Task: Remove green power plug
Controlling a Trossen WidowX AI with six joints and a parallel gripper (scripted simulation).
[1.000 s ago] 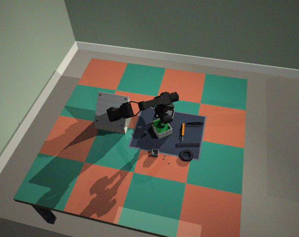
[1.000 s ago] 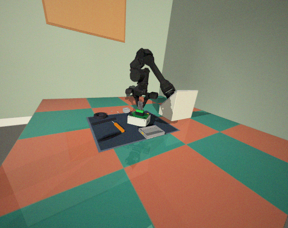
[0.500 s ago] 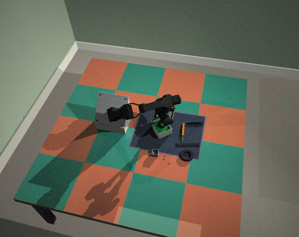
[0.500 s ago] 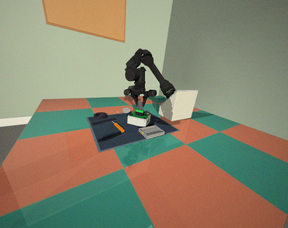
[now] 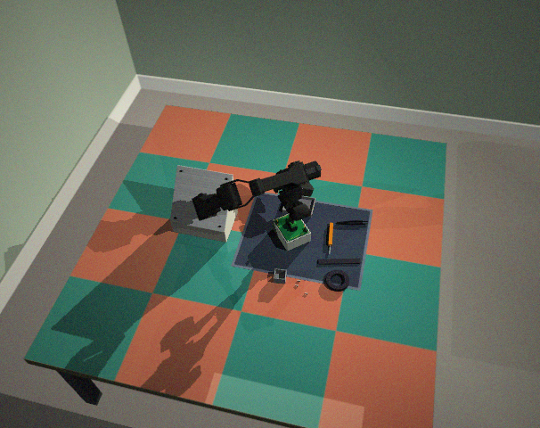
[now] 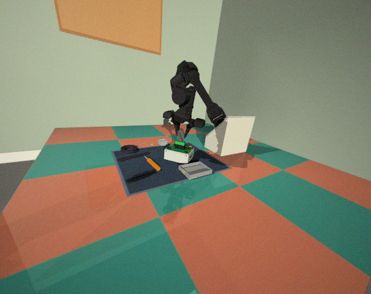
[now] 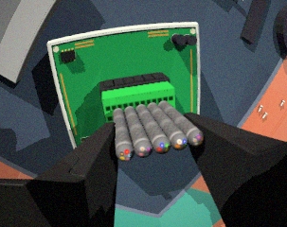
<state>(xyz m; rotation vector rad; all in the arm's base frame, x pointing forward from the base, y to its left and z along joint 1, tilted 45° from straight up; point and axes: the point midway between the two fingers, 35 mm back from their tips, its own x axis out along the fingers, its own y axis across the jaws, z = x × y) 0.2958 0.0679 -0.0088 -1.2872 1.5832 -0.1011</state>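
Gripper [image 5: 290, 223] [image 6: 180, 139] [image 7: 150, 125] is not holding the green power plug [image 6: 180, 143] [image 7: 138, 95], fingertips just above it, on either side of the cables; exact gap is hard to make out, fingertips partly hidden. Plug sits at the black socket [image 6: 180, 147] [image 7: 134, 81] on the circuit board [image 5: 286, 234] [image 6: 188, 148] [image 7: 86, 71], outside the tray. Five grey cables [image 6: 180, 135] [image 7: 148, 128] rise from the plug between the fingers. Board tops a white box [image 5: 299, 242] [image 6: 176, 156] on the dark blue mat [image 5: 257, 249] [image 6: 134, 186], which lies on the checkered counter [image 5: 385, 294] [image 6: 217, 234]. Grey tray [image 5: 311, 207] [image 6: 196, 172] [image 7: 27, 42] is near the white box, on the mat. Orange-handled screwdriver [image 5: 330, 234] [image 6: 153, 164] lies flat, same mat. Black ring [image 5: 327, 281] [image 6: 128, 150] at mat's edge.
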